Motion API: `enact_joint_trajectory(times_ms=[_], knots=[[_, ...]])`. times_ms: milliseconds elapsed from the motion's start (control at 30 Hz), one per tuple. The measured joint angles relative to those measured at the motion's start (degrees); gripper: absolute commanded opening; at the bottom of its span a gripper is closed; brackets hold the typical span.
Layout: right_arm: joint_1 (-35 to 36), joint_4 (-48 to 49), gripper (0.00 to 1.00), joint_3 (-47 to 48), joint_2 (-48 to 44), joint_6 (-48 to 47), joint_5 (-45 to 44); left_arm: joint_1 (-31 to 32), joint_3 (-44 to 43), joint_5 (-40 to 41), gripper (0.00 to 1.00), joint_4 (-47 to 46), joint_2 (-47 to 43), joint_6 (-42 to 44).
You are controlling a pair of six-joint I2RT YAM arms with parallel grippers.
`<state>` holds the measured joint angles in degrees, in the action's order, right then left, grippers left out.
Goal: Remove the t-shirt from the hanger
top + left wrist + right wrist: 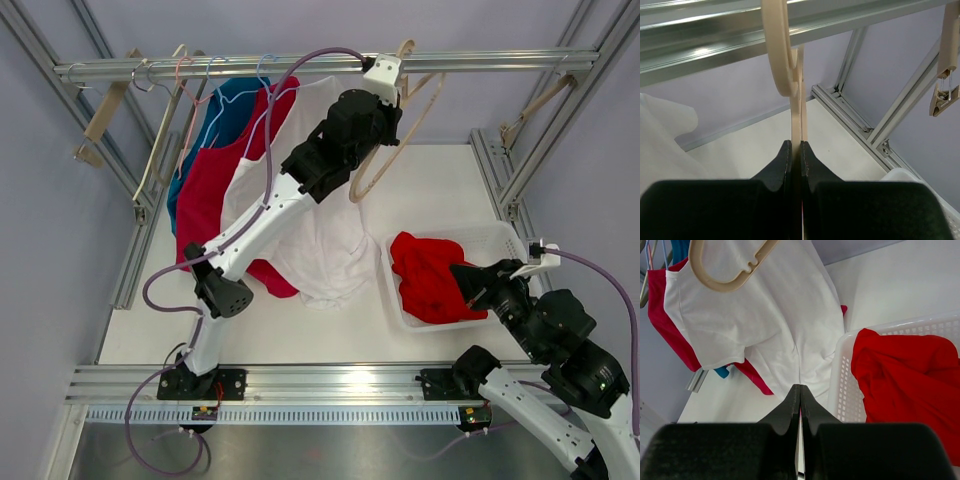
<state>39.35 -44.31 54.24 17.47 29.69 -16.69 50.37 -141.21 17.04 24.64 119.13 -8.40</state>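
My left gripper is shut on a bare beige wooden hanger, held up by the top rail. In the left wrist view the fingers pinch the hanger's neck, and its hook curves over the rail. A red t-shirt lies crumpled in the white basket. My right gripper is shut with nothing seen in it, at the basket's near right side. In the right wrist view its tips point at the hanging white shirt, left of the basket wall.
A white t-shirt, a red one and a blue one hang from wire hangers on the rail, draping to the table. Wooden clip hangers hang at far left and far right. Aluminium frame posts stand on both sides.
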Motion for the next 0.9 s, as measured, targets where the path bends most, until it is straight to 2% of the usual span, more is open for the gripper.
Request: enact_joint_trajectory(times_ms=[567,900], knots=[[0.0,1.5,0.07,-0.9,1.0,-1.8,1.4,-1.7,-1.0,-2.1,0.00,-2.1,2.7,-1.3],[0.0,1.7,0.08,-1.3,1.3,-1.9,2.1,-1.9,2.9,-1.7,0.00,-6.5,2.0,-1.0]])
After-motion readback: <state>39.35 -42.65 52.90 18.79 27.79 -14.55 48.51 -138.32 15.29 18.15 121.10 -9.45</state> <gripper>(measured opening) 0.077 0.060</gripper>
